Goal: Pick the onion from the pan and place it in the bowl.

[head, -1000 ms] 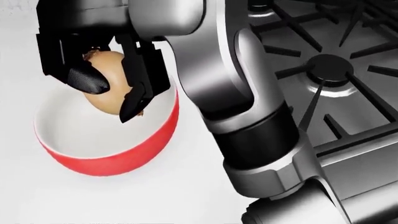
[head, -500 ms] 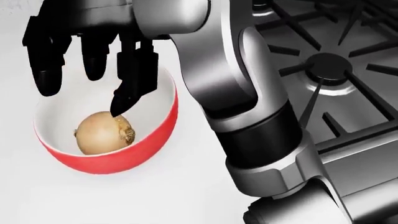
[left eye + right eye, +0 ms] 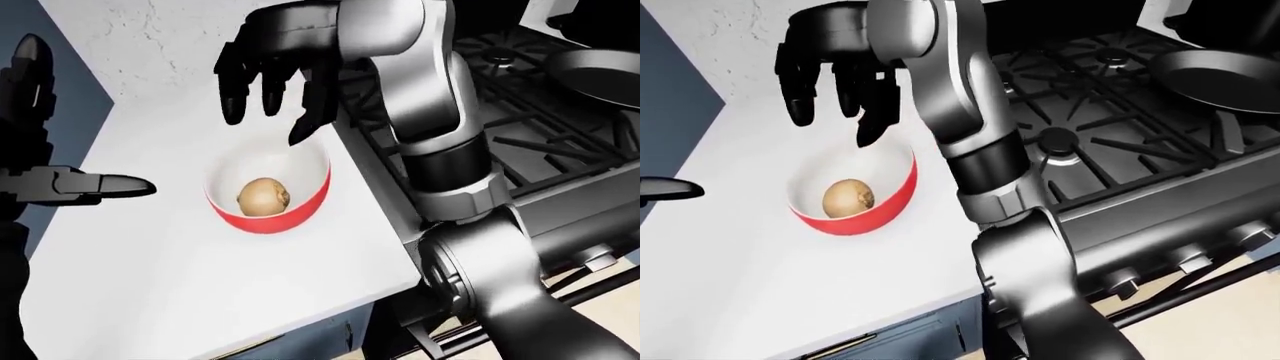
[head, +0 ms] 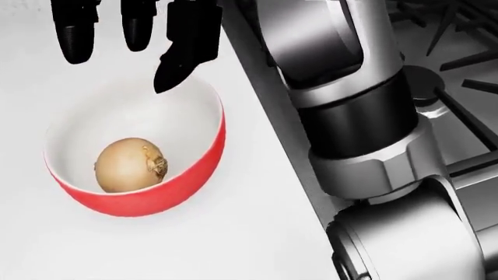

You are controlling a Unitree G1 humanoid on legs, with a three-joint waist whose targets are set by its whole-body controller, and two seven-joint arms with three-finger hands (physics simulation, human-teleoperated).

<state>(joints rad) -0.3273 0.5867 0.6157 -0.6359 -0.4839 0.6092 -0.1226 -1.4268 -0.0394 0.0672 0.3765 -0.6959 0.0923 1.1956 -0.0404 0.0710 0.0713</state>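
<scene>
The brown onion (image 4: 128, 164) lies inside the red bowl (image 4: 204, 169), which is white inside, resting against its lower left wall. My right hand (image 3: 268, 120) hangs open above the bowl's upper rim, black fingers spread and pointing down, touching neither the onion nor the bowl. In the left-eye view my left hand (image 3: 60, 161) is at the left edge, open, with one finger pointing toward the bowl and well apart from it. The black pan (image 3: 1225, 79) sits empty on the stove at the top right.
The bowl stands on a white counter (image 3: 200, 277) whose edge runs along the bottom. A black gas stove (image 3: 1090, 112) with grates borders the counter on the right. My right arm crosses the stove's left edge. A pale wall closes off the top.
The right hand let go of the onion, which dropped into the bowl. The open hand has since risen toward the top of the head view.
</scene>
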